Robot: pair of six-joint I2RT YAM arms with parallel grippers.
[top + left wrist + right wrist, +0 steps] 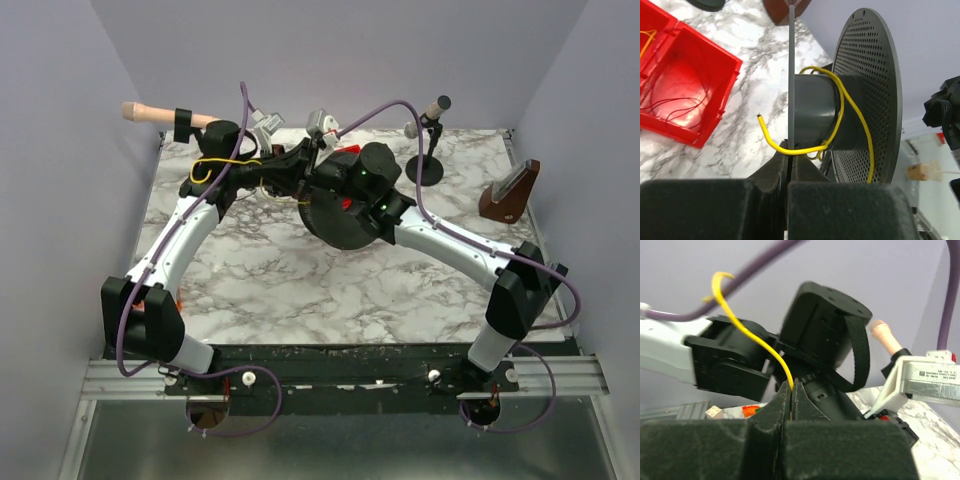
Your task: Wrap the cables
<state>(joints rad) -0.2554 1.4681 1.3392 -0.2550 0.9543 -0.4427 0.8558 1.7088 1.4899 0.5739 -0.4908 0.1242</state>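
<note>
The yellow cable loops round the hub of a black perforated spool, with one free end sticking out to the left. My left gripper is shut on the spool's thin near flange, seen edge-on, and the cable lies across its fingertips. My right gripper is shut on the yellow cable, which rises up and left to a curled end in front of the left arm's wrist. In the top view the spool hangs between both arms at mid-table, and a yellow loop shows by the left arm.
A red bin holding thin dark wires sits on the marble table beside the spool. A black microphone stand and a brown wedge-shaped object stand at the back right. A peach-coloured handle juts out at the back left.
</note>
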